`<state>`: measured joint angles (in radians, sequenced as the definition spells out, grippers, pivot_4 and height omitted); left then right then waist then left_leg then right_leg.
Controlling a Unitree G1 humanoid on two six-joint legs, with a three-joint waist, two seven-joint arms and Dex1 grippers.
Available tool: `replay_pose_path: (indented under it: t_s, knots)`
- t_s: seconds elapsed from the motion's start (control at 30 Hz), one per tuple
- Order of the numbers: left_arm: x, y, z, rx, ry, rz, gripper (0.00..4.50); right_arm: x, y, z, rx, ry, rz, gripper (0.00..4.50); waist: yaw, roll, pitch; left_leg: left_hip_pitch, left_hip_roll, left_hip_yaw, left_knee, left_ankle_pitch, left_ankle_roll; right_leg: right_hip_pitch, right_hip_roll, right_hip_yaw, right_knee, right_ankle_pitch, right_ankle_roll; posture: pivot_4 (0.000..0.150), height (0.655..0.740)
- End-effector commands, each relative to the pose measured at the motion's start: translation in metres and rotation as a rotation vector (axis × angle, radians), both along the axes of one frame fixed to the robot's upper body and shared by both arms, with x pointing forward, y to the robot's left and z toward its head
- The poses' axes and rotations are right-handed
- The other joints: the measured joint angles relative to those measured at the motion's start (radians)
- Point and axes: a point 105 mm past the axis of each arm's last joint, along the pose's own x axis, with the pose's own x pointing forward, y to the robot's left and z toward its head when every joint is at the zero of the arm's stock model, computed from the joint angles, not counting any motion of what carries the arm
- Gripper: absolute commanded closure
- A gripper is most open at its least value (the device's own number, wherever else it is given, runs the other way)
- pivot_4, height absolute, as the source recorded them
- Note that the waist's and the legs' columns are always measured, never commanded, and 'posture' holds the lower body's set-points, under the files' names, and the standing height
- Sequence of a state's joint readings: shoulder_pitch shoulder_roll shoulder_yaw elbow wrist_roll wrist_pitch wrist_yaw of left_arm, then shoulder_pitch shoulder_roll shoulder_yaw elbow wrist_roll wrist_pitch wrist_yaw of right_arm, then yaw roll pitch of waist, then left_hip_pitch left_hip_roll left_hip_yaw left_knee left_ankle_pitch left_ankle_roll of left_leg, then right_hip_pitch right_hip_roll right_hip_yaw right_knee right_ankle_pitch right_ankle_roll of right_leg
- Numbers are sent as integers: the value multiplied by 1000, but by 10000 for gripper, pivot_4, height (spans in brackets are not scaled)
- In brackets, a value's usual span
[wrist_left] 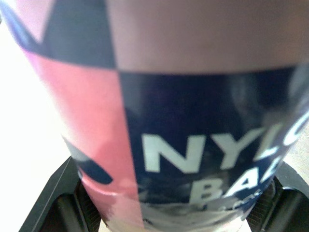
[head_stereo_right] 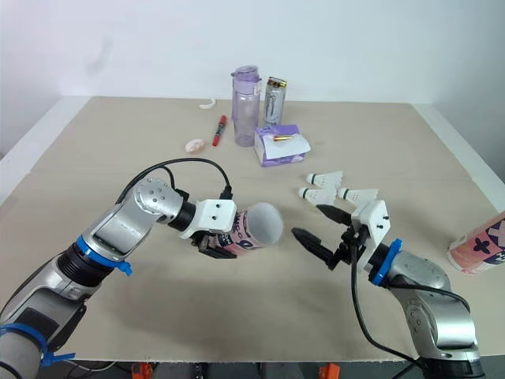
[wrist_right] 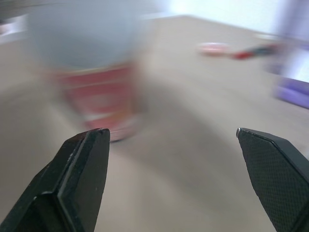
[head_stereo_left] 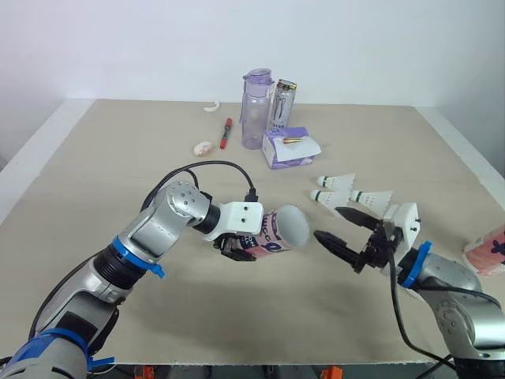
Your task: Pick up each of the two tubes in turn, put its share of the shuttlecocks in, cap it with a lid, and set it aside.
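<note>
- Beige flat tabletop [head_stereo_left: 118, 158]: carries everything; the clutter sits mid-way along the far edge, the working area towards the near edge.
- Pink, navy and white cardboard tube [head_stereo_left: 276, 231]: held tilted, pale end raised, over the middle of the tabletop nearer the near edge. Its pale round end faces the right edge. Cannot tell whether that end is lidded or open. The left wrist view shows white lettering on a navy panel.
- Second pink-and-white tube with navy marks [head_stereo_right: 480, 243]: at the right edge, tilted, well apart from the first.
- Left gripper [head_stereo_left: 235, 247]: clenched around the first tube's rear end, a finger [wrist_left: 63, 205] on each side of the barrel.
- Right gripper [head_stereo_left: 327, 223]: released, black fingers spread wide, nothing between them. The tips point at the first tube's pale end, near it but apart.
- Translucent purple drinking bottle [head_stereo_left: 256, 109]: upright near the middle of the far edge.
- Clear narrow bottle with dark cap [head_stereo_left: 282, 104]: upright, just beside the purple bottle on its right-edge side.
- Purple box with a white sheet on top [head_stereo_left: 288, 148]: just nearward of both bottles.
- Three white shuttlecocks [head_stereo_left: 335, 189]: on their sides, clustered between the purple box and the right gripper.
- Red marker pen [head_stereo_left: 227, 133]: beside the purple bottle, left-edge side.
- Small pale pinkish lump [head_stereo_left: 203, 147]: near the pen.
- White curved scrap [head_stereo_left: 211, 106]: by the far edge.
</note>
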<state>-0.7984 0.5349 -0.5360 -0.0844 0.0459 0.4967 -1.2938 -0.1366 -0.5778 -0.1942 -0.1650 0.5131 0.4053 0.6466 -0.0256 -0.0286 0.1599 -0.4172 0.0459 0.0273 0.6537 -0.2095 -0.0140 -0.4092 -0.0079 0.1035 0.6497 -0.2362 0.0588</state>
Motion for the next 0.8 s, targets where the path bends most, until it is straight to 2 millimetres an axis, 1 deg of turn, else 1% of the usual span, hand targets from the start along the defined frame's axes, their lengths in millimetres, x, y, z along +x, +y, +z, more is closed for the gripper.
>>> replay_pose_path:
  t_s: [0.03, 0.27, 0.43, 0.5, 0.53, 0.57, 0.6, 0.67, 0.73, 0.77, 0.8]
  knots:
    - [4, 4, 4, 15, -30, 27, 10915, 14, -1, 3, 8, 4, -43, 0, 0, 0, 0, 0, 0, 0, 0, 0, 0, 0, 1, 0, 0, 0, 0, 1500, 7400]
    - [5, 4, 5, 16, -34, 33, 10915, 24, 6, -5, 33, 56, -44, 0, 0, 0, 0, 0, 0, 0, 0, 0, 0, 0, 2, 2, 0, 0, 0, 1500, 7400]
    - [6, 4, 5, 15, -39, 37, 10915, 37, 9, -5, 56, 68, -52, 0, -2, 0, 0, 0, 0, 1, 0, 0, 0, 0, 2, 3, 0, 0, 0, 1500, 7400]
    - [7, 4, 5, 13, -41, 39, 12013, 42, 9, -7, 61, 84, -65, 5075, -3, 1, 0, 0, 0, 0, 0, 0, 0, 0, 2, 3, 0, 0, 0, 1500, 7400]
    - [7, 4, 5, 13, -42, 40, 12013, 45, 9, -8, 61, 91, -73, 10371, -3, 1, 0, 0, 0, 0, 0, 0, 0, 0, 2, 4, 0, 0, 1, 1500, 7400]
    - [7, 4, 5, 12, -43, 41, 12013, 46, 8, -8, 63, 97, -78, 12386, -4, 1, 0, 0, 0, 0, 0, 0, 0, 0, 2, 4, 0, 0, 1, 1500, 7400]
    - [7, 4, 5, 12, -42, 42, 12013, 48, 8, -9, 62, 101, -81, 15397, -6, 1, 0, 0, 0, 0, 0, 0, 0, 0, 2, 4, 0, 0, 1, 1500, 7400]
    - [7, 4, 4, 12, -41, 43, 12013, 51, 9, -9, 59, 108, -82, 25756, -9, 1, 0, 0, 0, 0, 0, 0, 0, 0, 2, 4, 0, 0, 1, 1500, 7400]
    - [7, 5, 3, 13, -39, 45, 12013, 53, 10, -9, 62, 114, -84, 32915, -9, 1, 0, 0, 0, 0, 0, 0, 0, 0, 2, 4, 0, 0, 1, 1500, 7400]
    - [7, 5, 3, 13, -38, 46, 12013, 54, 10, -9, 62, 116, -84, 34954, -10, 1, 0, 0, 0, 0, 0, 0, 0, 0, 2, 4, 0, 0, 1, 1500, 7400]
    - [7, 5, 3, 14, -38, 48, 12013, 55, 10, -9, 61, 115, -84, 40405, -10, 1, 0, 0, 0, 0, 0, 0, 0, 0, 2, 4, 0, 1, 2, 1500, 7400]
